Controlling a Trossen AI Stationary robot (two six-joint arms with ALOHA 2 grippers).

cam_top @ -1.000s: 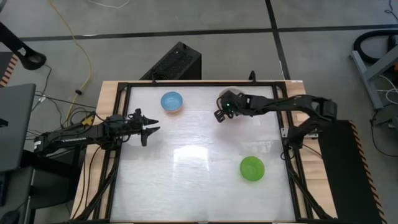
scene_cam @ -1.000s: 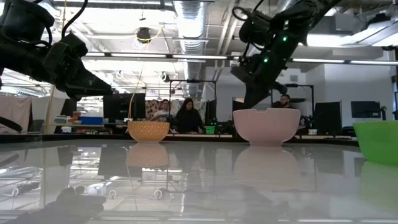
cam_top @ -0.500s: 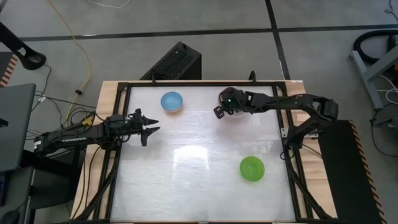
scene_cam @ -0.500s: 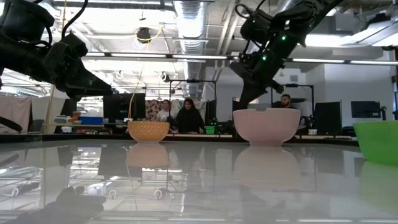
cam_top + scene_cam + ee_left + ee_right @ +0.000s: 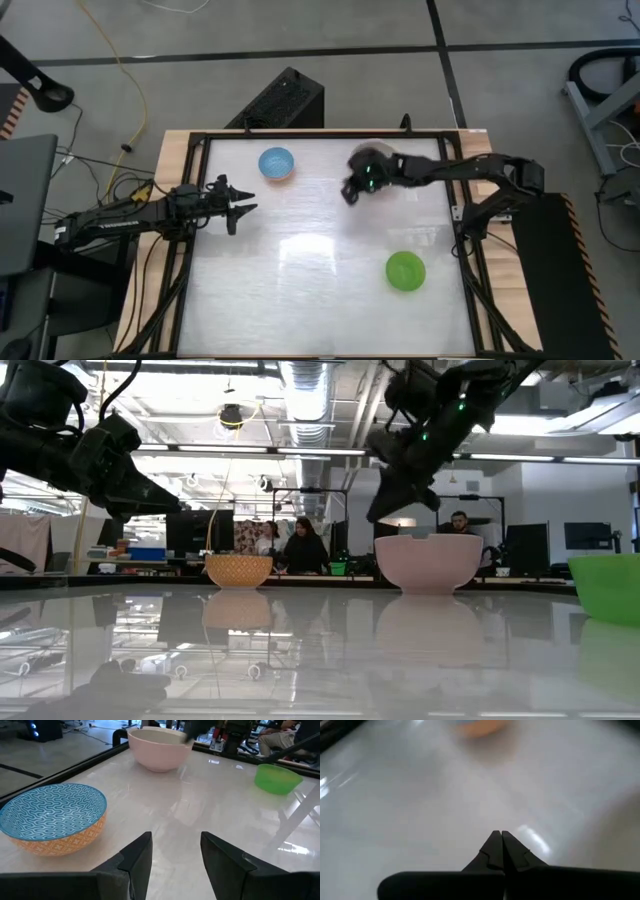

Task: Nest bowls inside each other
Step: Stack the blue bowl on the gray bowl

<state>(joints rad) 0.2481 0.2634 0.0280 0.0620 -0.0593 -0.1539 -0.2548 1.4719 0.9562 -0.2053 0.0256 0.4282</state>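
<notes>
- Right gripper (image 5: pixel 349 190), fingers pressed together and holding nothing, hangs above the table (image 5: pixel 300 300) just beside the pink bowl (image 5: pixel 372 155) at the far edge.
- Blue bowl (image 5: pixel 277 163) stands near the far-left corner.
- Green bowl (image 5: pixel 405 271) stands toward the right edge.
- Left gripper (image 5: pixel 243 209), fingers apart, waits at the left edge.

Three bowls (image 5: pixel 277 163) well apart on table (image 5: pixel 320 300)
</notes>
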